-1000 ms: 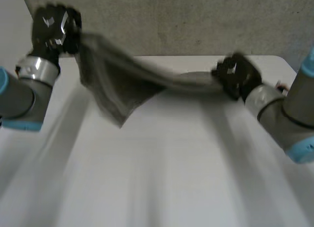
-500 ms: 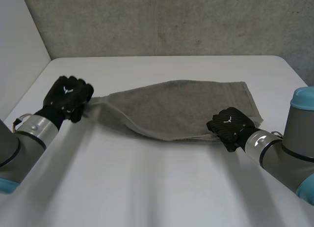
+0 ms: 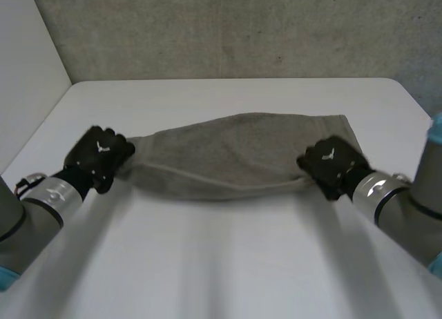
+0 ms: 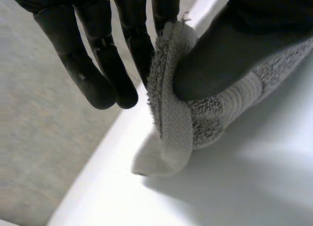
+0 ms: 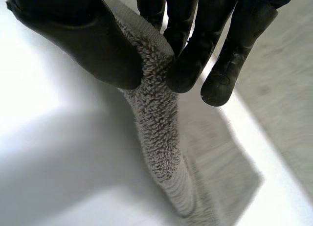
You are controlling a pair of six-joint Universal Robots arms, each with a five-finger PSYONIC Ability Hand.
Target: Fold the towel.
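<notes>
Grey towel (image 3: 228, 150) across the middle of the table (image 3: 221, 264), near edge strung between both hands, far part loose on the white top. At the left end, close to the table's side edge, the left hand (image 3: 100, 157): clamps a rolled bit of hem between thumb and one finger, other fingers straight and clear of the cloth. At the right end, the right hand (image 3: 331, 166): pinches a narrow ridge of cloth between thumb and fingertips, the rest trailing down to the table. No flat rectangle here. Tapers to a bunched neck on the left, spreads wider on the right, with the far right corner lying flat. Probably mid-spread, not yet at a fold. Main hazard, judging from the wrist views: thin grips. Holds only a sliver of hem on each side, so a hard pull apart or a quick lift could strip the cloth out of one pinch and drop that end. Second hazard: folding over the gathered left end, which would lock in creases and leave the edges askew. Third: dragging leftward, with that end already near the side edge, could let it slide off.
</notes>
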